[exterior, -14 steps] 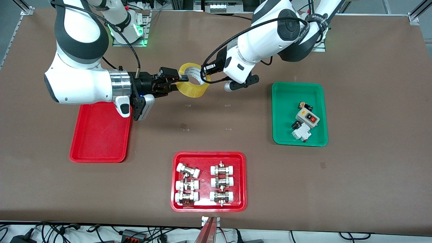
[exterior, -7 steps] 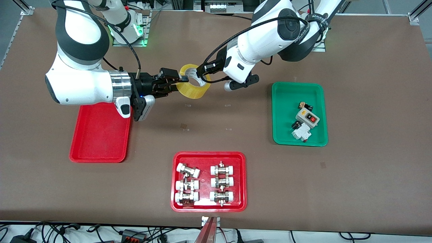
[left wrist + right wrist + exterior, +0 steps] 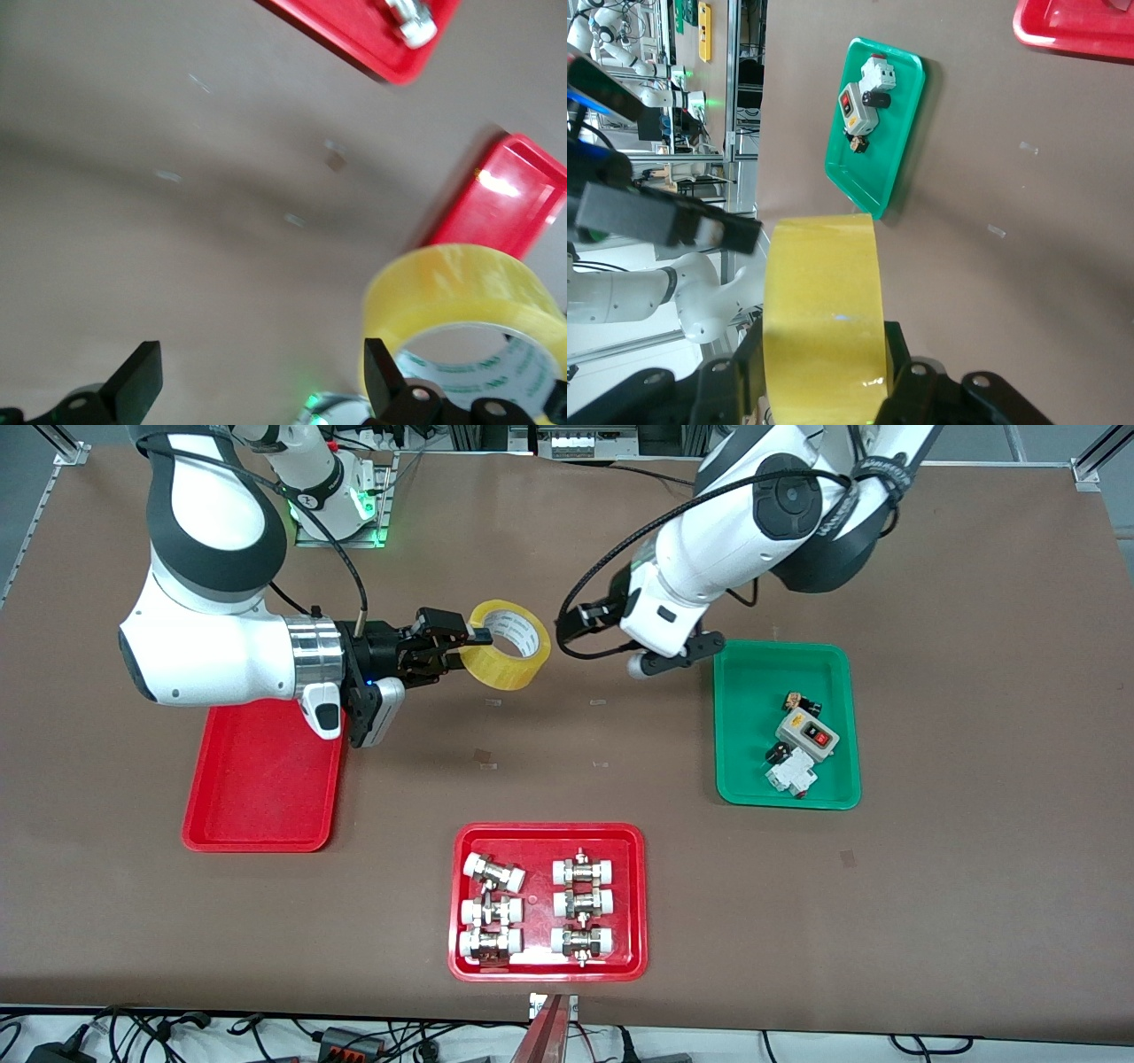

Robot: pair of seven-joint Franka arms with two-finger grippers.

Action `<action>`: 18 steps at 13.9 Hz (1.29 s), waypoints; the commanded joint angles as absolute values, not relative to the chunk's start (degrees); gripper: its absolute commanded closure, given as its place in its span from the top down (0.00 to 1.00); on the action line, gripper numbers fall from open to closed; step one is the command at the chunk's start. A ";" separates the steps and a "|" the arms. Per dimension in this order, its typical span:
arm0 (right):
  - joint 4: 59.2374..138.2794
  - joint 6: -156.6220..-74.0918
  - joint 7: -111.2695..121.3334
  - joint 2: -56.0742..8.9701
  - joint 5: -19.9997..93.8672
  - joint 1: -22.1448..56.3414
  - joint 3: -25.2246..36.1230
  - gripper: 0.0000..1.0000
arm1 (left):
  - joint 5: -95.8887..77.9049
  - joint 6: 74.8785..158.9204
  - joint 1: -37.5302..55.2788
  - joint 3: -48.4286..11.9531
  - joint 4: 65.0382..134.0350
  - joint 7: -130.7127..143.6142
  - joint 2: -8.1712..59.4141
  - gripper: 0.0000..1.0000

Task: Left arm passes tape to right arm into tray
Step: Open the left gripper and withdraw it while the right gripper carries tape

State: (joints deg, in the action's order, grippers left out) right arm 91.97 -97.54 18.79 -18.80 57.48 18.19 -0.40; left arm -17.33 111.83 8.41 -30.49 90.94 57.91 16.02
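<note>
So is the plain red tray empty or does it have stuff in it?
Empty. The tray shows only bare red floor; the tape is up in the right gripper.

**Tape held in the air, red tray on the desk**

The tape (image 3: 508, 644), a wide roll of see-through yellow with a pale core printed inside, sits just above the frame's centre, up off the desk and tipped so its open hole faces the front camera. One rim is pinched. The tray (image 3: 262, 784), shallow, red, round-cornered with a raised rim, lies flat at middle left of the frame.
</note>
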 commanded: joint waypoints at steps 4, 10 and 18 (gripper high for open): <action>91.32 -97.03 20.57 -23.37 54.24 13.81 -0.44 0.23 | -8.44 105.03 2.38 -30.50 90.79 57.48 12.57 1.00; 91.41 -93.80 20.30 -28.82 49.75 -2.34 -0.44 0.23 | -2.99 98.80 -3.69 -29.10 90.79 49.77 9.41 1.00; 90.79 -93.87 27.75 -36.02 43.86 -17.13 -0.44 0.23 | 0.26 90.54 -2.81 -10.30 90.88 20.17 2.47 1.00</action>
State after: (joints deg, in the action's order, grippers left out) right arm 92.09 -94.74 24.76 -34.03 44.07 -14.86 0.82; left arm -1.67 92.83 -3.48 -13.28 90.78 27.21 4.67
